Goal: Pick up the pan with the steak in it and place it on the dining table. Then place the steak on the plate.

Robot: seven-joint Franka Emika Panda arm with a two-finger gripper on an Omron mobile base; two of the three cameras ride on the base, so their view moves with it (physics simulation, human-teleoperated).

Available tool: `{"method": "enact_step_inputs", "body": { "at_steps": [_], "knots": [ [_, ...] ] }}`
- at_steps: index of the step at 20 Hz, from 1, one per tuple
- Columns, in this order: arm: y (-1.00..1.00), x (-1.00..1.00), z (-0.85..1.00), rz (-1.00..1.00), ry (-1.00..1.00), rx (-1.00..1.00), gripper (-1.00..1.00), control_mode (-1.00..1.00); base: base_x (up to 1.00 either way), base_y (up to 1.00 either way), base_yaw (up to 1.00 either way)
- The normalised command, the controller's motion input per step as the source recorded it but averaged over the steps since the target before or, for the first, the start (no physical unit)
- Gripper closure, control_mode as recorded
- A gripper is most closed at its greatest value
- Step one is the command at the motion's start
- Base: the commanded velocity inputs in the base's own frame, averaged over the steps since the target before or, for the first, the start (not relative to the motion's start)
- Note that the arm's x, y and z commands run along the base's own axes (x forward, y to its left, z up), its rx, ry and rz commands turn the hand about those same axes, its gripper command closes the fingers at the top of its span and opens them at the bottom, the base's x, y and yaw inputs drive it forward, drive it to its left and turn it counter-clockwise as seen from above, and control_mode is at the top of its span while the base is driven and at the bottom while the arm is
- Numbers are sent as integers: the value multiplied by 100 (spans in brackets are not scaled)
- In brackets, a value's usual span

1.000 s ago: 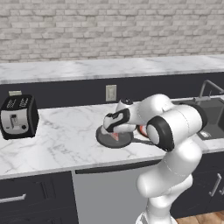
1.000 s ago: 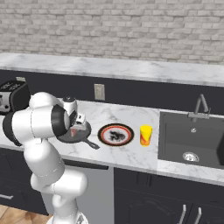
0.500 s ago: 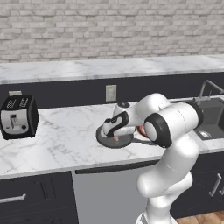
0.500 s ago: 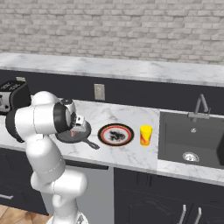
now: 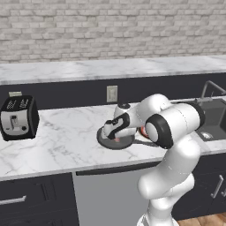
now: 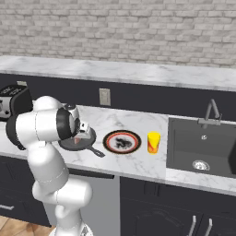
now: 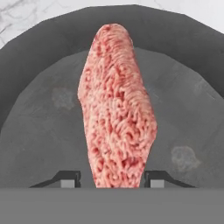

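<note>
The dark grey pan [image 5: 106,140] [image 6: 79,145] [image 7: 39,122] rests on the white marble dining table [image 5: 66,137] [image 6: 138,120], its thin handle pointing toward the plate [image 6: 121,141]. The red-rimmed plate sits just right of the pan. The pinkish steak [image 7: 117,109] lies in the middle of the pan. My gripper [image 7: 112,180] [image 5: 116,133] [image 6: 82,132] reaches down into the pan, one finger pressed in at each side of the steak's near end. In the left base view the arm hides most of the plate.
A silver toaster [image 5: 18,117] [image 6: 12,99] stands at the left end of the counter. A yellow cup [image 6: 153,142] sits right of the plate, then the sink [image 6: 203,147] with its faucet [image 6: 210,110]. A wall outlet [image 5: 112,93] is behind the pan.
The hand has come down into the pan, and its fingers have drawn in from wide open to the sides of the steak. Pan and plate have not moved.
</note>
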Motion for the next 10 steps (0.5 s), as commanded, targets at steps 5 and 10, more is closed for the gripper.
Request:
{"method": "enact_step_inputs", "body": {
  "at_steps": [5,10],
  "knots": [
    [-2,0,5,0,-3,0,100,-100,0,0,0],
    [-3,-6,42,-4,-10,2,100,-100,0,0,0]
  ]
}}
